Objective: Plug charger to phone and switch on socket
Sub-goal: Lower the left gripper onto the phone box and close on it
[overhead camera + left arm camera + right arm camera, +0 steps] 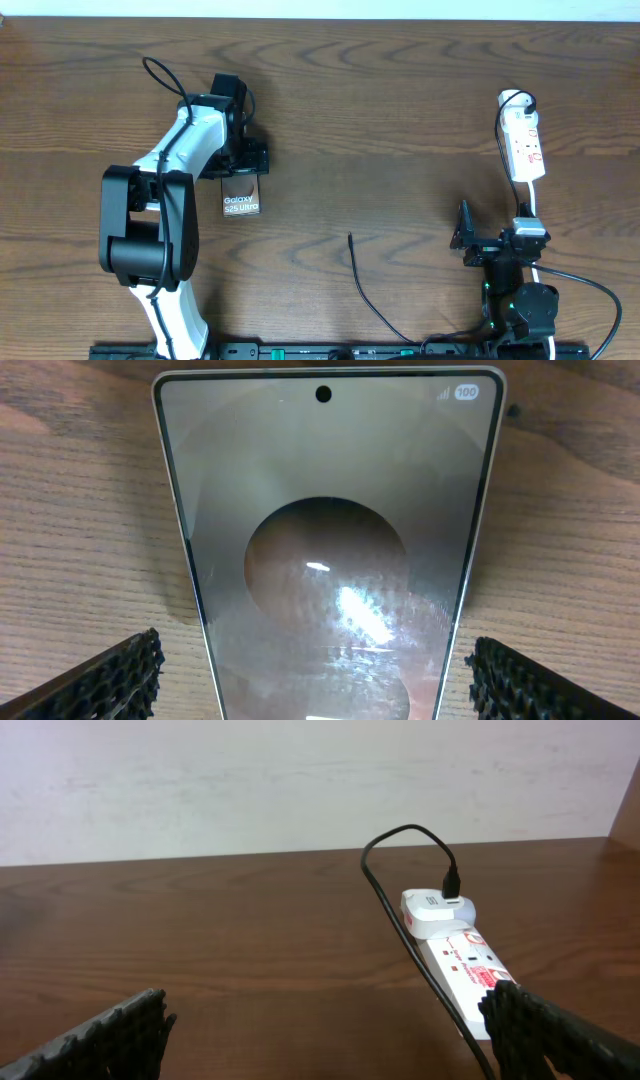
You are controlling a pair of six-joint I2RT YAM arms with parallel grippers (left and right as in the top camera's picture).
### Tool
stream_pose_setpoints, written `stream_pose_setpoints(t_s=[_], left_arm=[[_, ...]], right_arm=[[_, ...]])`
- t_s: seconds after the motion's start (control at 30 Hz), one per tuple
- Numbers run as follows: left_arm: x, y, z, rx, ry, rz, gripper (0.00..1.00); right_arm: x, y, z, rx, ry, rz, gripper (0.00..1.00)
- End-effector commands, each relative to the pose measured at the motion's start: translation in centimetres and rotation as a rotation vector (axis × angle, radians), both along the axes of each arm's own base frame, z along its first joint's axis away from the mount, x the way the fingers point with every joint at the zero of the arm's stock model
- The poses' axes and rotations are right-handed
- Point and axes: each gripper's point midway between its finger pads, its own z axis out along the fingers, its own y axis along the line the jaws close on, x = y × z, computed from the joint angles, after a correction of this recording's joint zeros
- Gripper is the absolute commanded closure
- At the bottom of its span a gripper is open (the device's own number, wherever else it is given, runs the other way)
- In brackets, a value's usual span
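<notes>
The phone (241,196) lies flat on the wooden table, its "Galaxy S25 Ultra" lettering showing. It fills the left wrist view (325,560). My left gripper (240,166) (320,685) is open, with one finger on each side of the phone's end and a gap at both edges. The charger's black cable (372,295) lies loose mid-table, and its plug tip (350,238) points away from me. Its other end (400,920) is plugged into a white adapter on the socket strip (524,148) (462,965) at the far right. My right gripper (495,232) (330,1030) is open and empty, just in front of the strip.
The strip's white cord (533,200) runs back toward the right arm. A pale wall (300,780) stands behind the table's far edge. The left arm's white body (160,200) lies over the table's left side. Bare wood (400,150) lies between phone and strip.
</notes>
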Motion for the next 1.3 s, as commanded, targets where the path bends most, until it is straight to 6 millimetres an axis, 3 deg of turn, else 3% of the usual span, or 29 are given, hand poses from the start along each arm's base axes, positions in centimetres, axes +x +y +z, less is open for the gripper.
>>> stream_pose_setpoints(t_s=[0.0,1.27], left_arm=[[-0.67,0.1,-0.67,-0.003,0.019,0.008,0.04],[-0.97,-0.36,-1.1,-0.003,0.021,-0.005,0.04]], right_arm=[[-0.02,0.24,-0.12,-0.012,0.004,0.012,0.01],[-0.02,0.24,-0.12,-0.012,0.004,0.012,0.01]])
